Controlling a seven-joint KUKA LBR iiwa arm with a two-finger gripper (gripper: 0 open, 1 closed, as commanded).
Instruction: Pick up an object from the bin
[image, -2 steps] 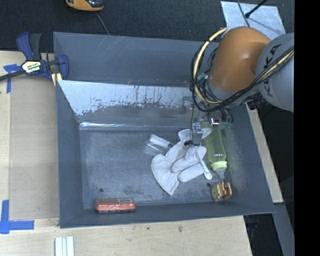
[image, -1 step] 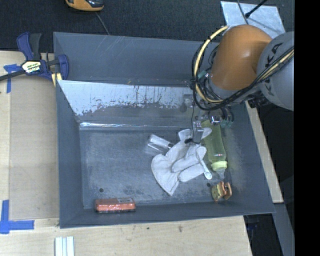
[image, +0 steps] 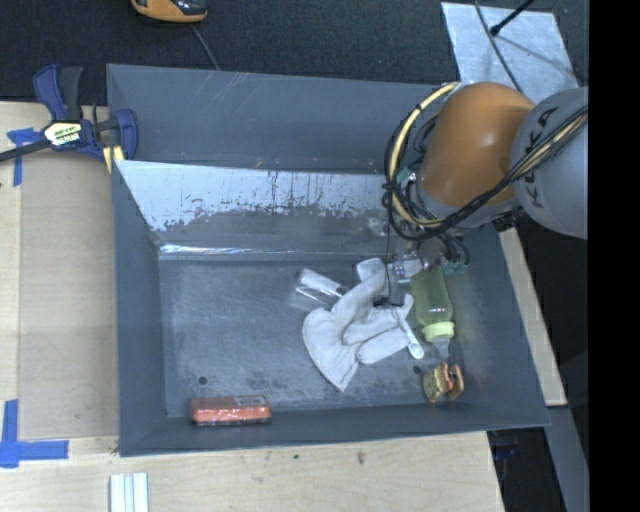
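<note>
My gripper (image: 397, 280) reaches down at the right of the bin, its tip at the upper right edge of a crumpled white glove (image: 350, 332). Whether it touches the glove I cannot tell. Just right of the gripper lies a pale green bottle (image: 435, 300) with a yellow-green cap end pointing to the front. A small clear plastic piece (image: 318, 287) lies left of the gripper, beside the glove's top.
A small brown and gold thing (image: 443, 382) sits at the front right corner. A flat copper-red bar (image: 230, 410) lies along the front wall at the left. The arm with its orange cover and cables hangs over the bin's right back part.
</note>
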